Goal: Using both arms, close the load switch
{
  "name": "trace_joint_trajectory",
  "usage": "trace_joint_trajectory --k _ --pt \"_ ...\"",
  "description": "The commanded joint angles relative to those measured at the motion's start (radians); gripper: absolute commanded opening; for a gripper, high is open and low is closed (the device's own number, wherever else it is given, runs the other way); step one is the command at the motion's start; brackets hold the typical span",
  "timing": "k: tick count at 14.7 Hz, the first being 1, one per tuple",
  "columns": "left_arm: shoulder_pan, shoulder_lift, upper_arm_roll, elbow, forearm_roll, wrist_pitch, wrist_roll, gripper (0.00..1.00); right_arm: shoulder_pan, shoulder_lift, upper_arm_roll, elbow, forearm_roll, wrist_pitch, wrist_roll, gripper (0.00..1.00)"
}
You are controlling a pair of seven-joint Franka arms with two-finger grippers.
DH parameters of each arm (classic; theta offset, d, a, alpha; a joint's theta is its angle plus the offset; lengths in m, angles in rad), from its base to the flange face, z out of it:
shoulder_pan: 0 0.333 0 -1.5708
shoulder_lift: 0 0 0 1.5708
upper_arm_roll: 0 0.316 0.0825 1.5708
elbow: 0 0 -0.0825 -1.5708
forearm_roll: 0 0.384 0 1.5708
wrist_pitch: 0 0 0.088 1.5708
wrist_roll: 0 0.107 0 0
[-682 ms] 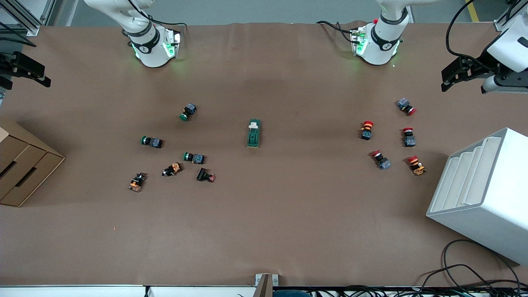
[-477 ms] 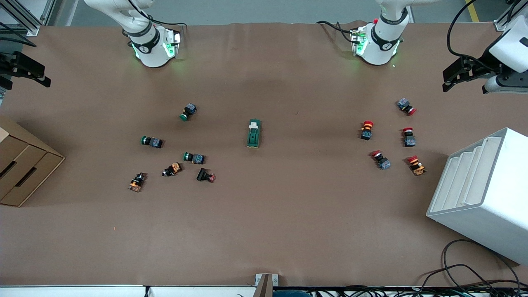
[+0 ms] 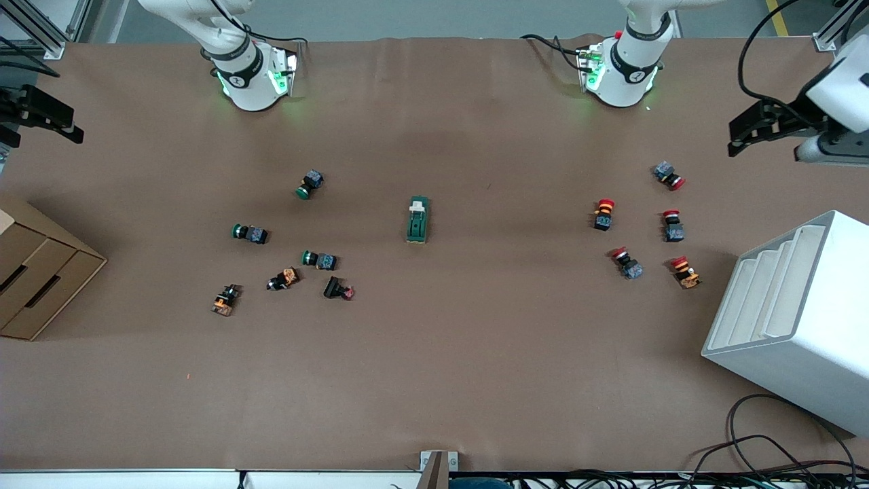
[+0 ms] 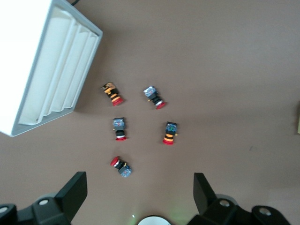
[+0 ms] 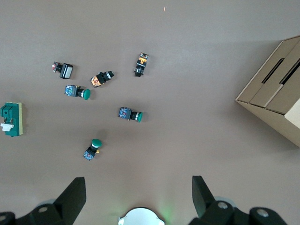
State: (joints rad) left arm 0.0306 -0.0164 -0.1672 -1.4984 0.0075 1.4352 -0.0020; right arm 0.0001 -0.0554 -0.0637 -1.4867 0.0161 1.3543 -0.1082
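Observation:
The load switch (image 3: 418,219), a dark green block with a white lever piece, lies on the brown table midway between the two arms; it also shows in the right wrist view (image 5: 11,119). My left gripper (image 3: 736,136) hangs open and empty high over the table edge at the left arm's end; in its wrist view (image 4: 139,190) its fingers (image 4: 75,192) are wide apart. My right gripper (image 3: 73,125) hangs open and empty over the table edge at the right arm's end, its fingers (image 5: 74,193) spread in its wrist view (image 5: 138,190). Both grippers are well away from the switch.
Several red-capped push buttons (image 3: 603,214) lie toward the left arm's end, beside a white stepped rack (image 3: 794,319). Green-capped and orange push buttons (image 3: 310,184) lie toward the right arm's end, near a cardboard drawer box (image 3: 34,272). Cables (image 3: 767,455) lie at the near corner.
The left arm's hand has drifted slightly outward toward its end of the table. The right arm and the switch have not moved.

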Motion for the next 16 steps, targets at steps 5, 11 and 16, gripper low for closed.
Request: trace_joint_trajectory --k 5,11,16 --pt "-0.017 0.039 -0.153 0.032 -0.102 -0.026 -0.173 1.00 -0.008 -0.001 -0.002 0.000 0.002 0.006 0.004 1.00" --pt "-0.034 0.084 -0.307 0.026 -0.103 0.057 -0.352 1.00 -0.064 0.155 -0.005 0.002 0.001 0.065 0.001 1.00" --pt "-0.141 0.101 -0.354 -0.040 -0.025 0.160 -0.587 1.00 -0.097 0.278 -0.004 -0.001 0.004 0.075 -0.002 1.00"
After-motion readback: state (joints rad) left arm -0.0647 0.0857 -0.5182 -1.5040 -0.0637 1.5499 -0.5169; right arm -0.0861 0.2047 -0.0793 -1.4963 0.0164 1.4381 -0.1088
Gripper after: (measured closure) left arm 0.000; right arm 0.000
